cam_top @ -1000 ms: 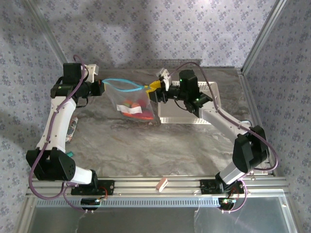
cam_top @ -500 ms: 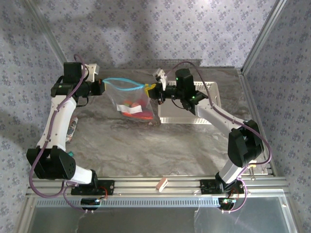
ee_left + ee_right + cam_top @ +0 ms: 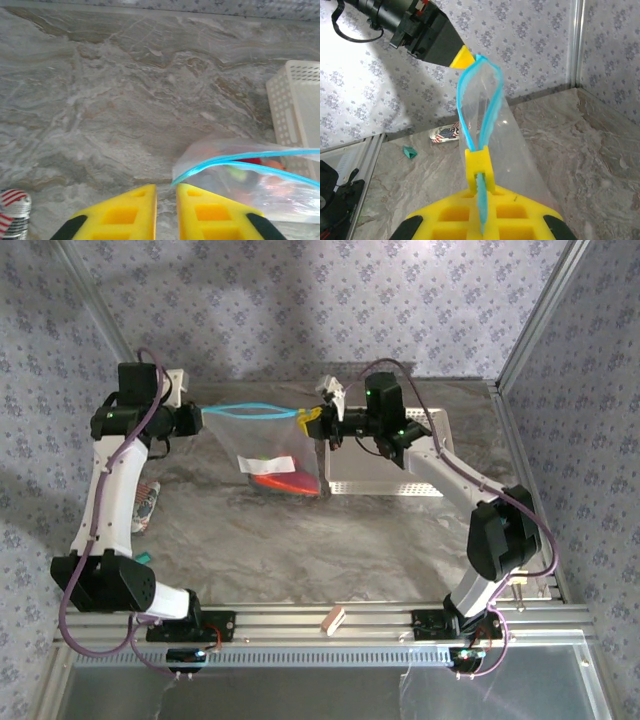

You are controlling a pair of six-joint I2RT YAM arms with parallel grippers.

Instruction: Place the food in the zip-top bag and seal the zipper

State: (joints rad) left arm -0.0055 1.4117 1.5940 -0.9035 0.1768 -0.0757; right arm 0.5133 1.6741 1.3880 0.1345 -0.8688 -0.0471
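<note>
Loading part looked basically done: the food [image 3: 285, 478] sat in a red-and-orange heap at the bottom of the zip-top bag [image 3: 265, 440]. The bag hung in the air just left of centre in the top view, stretched between the two arms above the bench [image 3: 300, 540]. The white basket [image 3: 385, 487] to its right had no pieces in the part the arm didn't cover, so probably nothing was left to load. What remained was the sealing. The right end effector [image 3: 480, 162] was clamped shut on the zipper [image 3: 481, 200] at its end of the mouth, but beyond its tips the two blue strands bowed apart into a loop, so the mouth was not yet closed. The left end effector [image 3: 166, 187] sat at the far corner, yellow fingers a sliver apart, with the blue strip ending right at the tips. Honestly couldn't tell if it was pinching the bag or just touching it. The bench was grey marbled stuff, boxed in by floral wallpaper walls [image 3: 350, 300], with an aluminium rail [image 3: 380, 625] along the bottom of the frame. A small stars-and-stripes thing [image 3: 148, 505] and a teal scrap [image 3: 143, 558] lay at the left.
</note>
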